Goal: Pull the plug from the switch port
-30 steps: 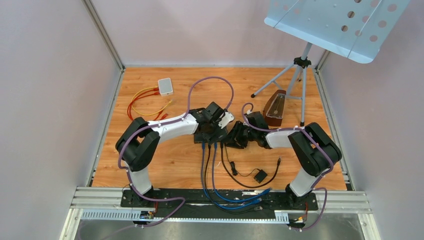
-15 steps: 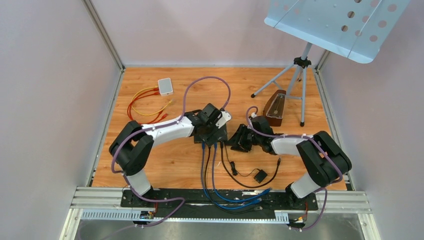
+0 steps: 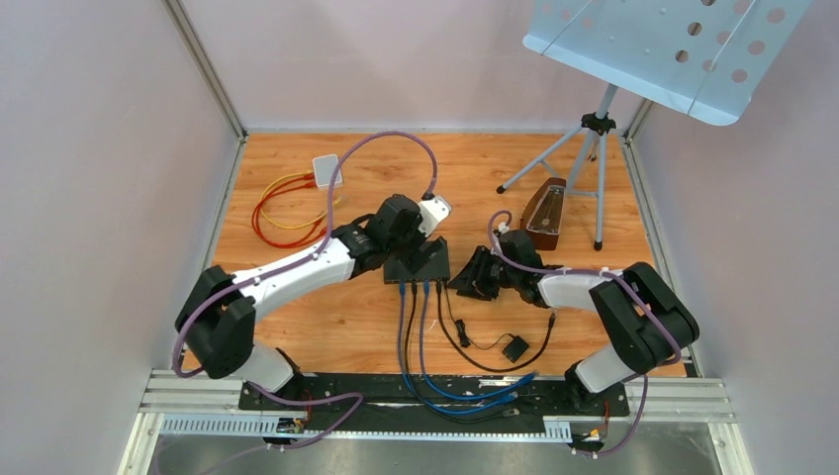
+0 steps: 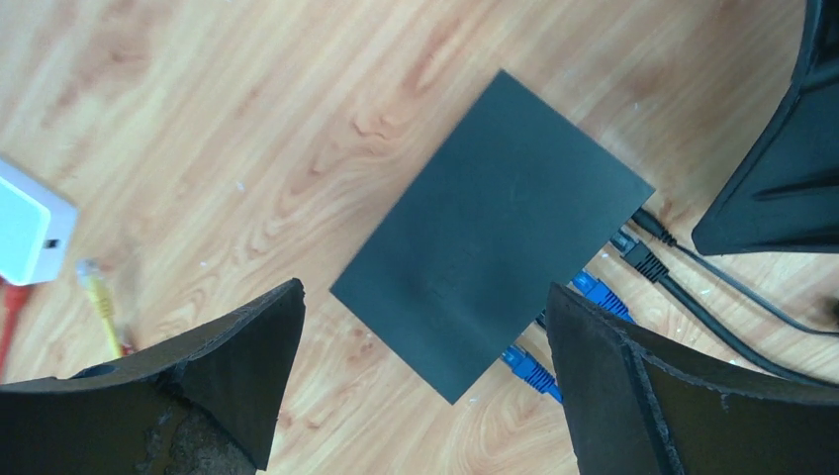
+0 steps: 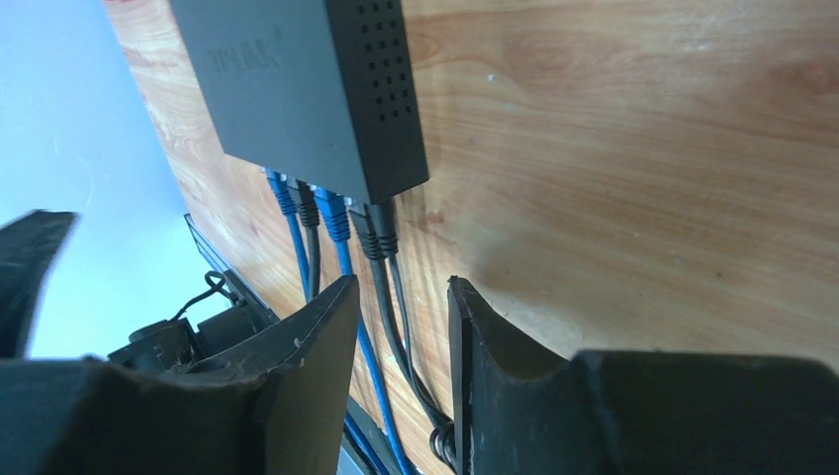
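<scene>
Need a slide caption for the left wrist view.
Open left gripper above the black switch, blue cables and black cables plugged along one edge.

Bright, even light, soft shadows — wrist views slightly blurred up close

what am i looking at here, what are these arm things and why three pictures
These are two robot arms bolted to the near edge of a wooden table. The wide picture looks down from above. The other two come from cameras on each wrist, so the dark shapes at their bottom are that arm's own fingers. In the middle lies a black network switch with blue cables and black cables plugged in. The left hand hovers over it, wide open, holding nothing. The right hand sits low beside the plugs, fingers slightly apart, gripping nothing. Farther back are a white box with red and yellow cables, a metronome and a music stand.
</scene>
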`<control>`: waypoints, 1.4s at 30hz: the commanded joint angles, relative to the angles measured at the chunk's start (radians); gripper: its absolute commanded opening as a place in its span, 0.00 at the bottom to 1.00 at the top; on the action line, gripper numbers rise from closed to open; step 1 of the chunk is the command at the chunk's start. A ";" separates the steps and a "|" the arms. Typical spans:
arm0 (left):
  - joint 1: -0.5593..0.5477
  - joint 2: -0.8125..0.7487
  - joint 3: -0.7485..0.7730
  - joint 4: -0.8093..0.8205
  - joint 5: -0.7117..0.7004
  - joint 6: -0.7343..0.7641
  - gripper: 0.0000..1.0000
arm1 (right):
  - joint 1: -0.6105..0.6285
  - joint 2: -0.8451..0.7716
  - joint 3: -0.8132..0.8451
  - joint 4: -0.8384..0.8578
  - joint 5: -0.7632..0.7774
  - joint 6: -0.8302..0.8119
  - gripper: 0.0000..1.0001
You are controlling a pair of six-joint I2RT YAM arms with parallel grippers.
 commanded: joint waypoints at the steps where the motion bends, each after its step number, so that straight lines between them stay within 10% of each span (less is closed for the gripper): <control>1: 0.002 0.087 0.028 -0.035 0.068 0.008 0.97 | -0.004 0.048 0.047 0.071 -0.024 0.029 0.37; 42: 0.001 0.327 0.080 -0.098 0.102 0.044 0.76 | -0.002 0.221 0.094 0.125 -0.023 0.114 0.29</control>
